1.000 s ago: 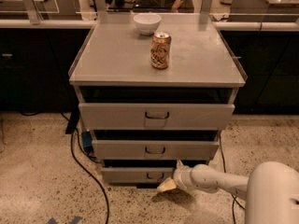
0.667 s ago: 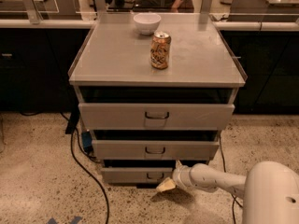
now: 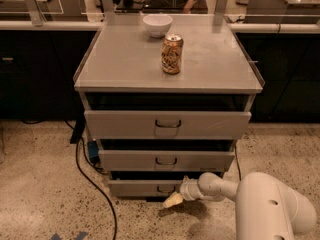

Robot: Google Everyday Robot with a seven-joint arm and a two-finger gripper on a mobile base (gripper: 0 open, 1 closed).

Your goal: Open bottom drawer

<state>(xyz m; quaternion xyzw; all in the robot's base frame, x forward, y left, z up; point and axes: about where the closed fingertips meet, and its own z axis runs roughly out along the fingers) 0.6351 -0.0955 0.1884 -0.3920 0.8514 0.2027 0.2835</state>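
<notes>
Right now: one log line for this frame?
claw: low, at bottom drawer handle | drawer: little or not out | cabinet top: can, bowl

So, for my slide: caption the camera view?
Pincer at the front of the bottom drawer, just beside its handle.

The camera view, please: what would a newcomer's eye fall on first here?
The big white robot arm at lower right stands out, its claw down by the front of the bottom drawer, lowest of three grey fronts. Next comes the orange can standing upright on the grey cabinet top, a white bowl behind it near the back edge.
</notes>
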